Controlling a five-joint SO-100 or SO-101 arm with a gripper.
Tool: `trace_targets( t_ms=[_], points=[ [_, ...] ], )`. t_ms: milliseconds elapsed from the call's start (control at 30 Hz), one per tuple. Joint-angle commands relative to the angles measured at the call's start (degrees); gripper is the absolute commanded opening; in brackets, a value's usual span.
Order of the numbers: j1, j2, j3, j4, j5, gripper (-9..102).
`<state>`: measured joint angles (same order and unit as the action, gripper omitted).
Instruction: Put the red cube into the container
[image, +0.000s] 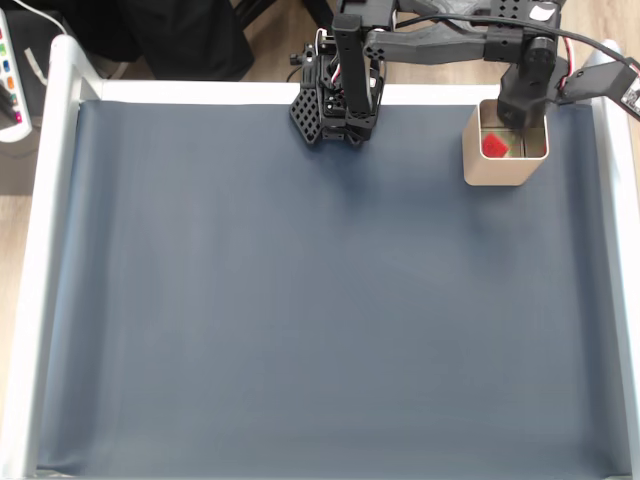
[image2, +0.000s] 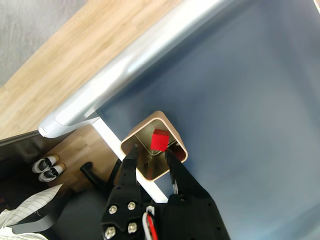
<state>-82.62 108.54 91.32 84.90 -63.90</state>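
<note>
The red cube (image: 495, 146) lies inside the container (image: 500, 172), a square pale metal tin at the back right corner of the mat in the fixed view. My gripper (image: 513, 122) hangs right over the tin's opening. In the wrist view the red cube (image2: 160, 139) sits within the container (image2: 175, 136), just beyond my fingertips. My gripper (image2: 150, 151) is open, its two black fingers spread apart with nothing between them.
A grey-blue mat (image: 300, 300) covers the table inside a white frame (image: 45, 250). The arm's base (image: 335, 100) stands at the back middle. A cable (image: 600, 75) runs near the tin. Wooden floor and a pair of shoes (image2: 47, 167) lie beyond the rail.
</note>
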Motion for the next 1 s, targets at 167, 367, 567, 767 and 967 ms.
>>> trace_targets(
  t_ms=[167,367,567,767,967],
  points=[
    [21.7,9.3,-3.3,-1.2,-9.5,0],
    [46.5,22.7,9.4,-9.8,-19.8,0],
    [62.7,39.7,32.3,-22.8,-21.4,0],
    [69.3,49.6,46.7,-23.3,-19.6,0],
    [77.9,58.1,60.8,-27.8,-21.6,0]
  ],
)
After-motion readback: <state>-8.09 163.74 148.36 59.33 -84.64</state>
